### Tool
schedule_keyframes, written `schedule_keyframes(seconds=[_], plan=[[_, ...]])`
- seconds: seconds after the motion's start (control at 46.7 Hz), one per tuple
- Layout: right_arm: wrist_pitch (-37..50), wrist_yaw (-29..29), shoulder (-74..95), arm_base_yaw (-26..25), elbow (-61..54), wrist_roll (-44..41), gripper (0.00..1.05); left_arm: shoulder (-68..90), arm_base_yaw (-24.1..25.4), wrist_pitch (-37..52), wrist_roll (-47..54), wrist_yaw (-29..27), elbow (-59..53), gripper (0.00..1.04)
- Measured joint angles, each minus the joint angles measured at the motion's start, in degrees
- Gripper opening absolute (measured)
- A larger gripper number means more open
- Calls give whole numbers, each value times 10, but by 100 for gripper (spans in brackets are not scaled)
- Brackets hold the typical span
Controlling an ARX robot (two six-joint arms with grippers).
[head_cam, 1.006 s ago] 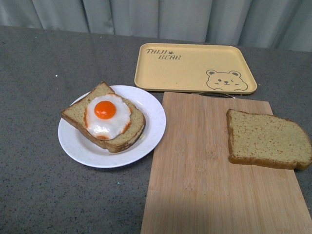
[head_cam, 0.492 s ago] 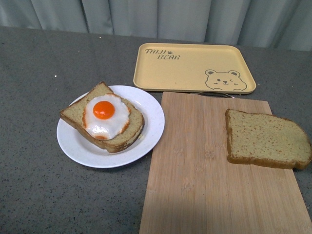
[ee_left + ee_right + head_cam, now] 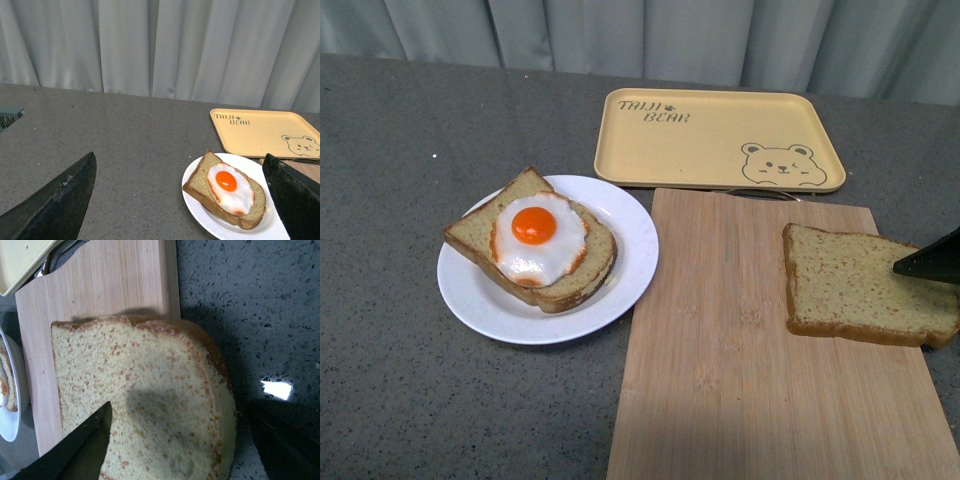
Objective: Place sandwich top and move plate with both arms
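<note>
Hovering over the sandwich top (image 3: 140, 390), the right gripper (image 3: 180, 407) was spread wide. One finger (image 3: 75, 450) stood above the crumb and the other beyond the rounded crust, over the bare counter (image 3: 260, 300). That straddle looked chosen to close across the rounded end, which overhung the edge of the wooden cutting board (image 3: 720, 330) and so offered an easy bite. The slice lay flat on the board's right side, well apart from the white plate (image 3: 630, 240). There the lower slice (image 3: 475, 232) waited with its fried egg (image 3: 538, 238) uppermost, ready to be capped. The left gripper (image 3: 179, 157) was likewise spread and gripped nothing. It was held off the counter, short of the plate, probably kept clear until the plate needed both arms. The yellow bear-print tray (image 3: 720, 135) sat just behind the board.
</note>
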Motion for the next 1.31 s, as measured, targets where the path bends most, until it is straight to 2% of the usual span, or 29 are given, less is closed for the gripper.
schedule_keyframes(seconds=[0.15,0.235,0.342,0.471,0.685,0.749,0.813,1.027,1.306], plan=[[0,6,6,0,3,11,49,0,0,0,0,0,0,98],[0,2,5,1,3,15,37,0,0,0,0,0,0,98],[-6,-4,-7,1,2,17,16,0,0,0,0,0,0,98],[-5,-18,-38,1,-5,20,3,0,0,0,0,0,0,98],[39,-76,-123,22,-28,64,3,0,0,0,0,0,0,98],[125,-105,-158,51,-53,122,3,0,0,0,0,0,0,98],[212,-109,-172,89,-71,196,3,0,0,0,0,0,0,98],[415,-43,-101,231,-62,393,3,0,0,0,0,0,0,98],[499,38,21,338,-1,520,3,0,0,0,0,0,0,98]])
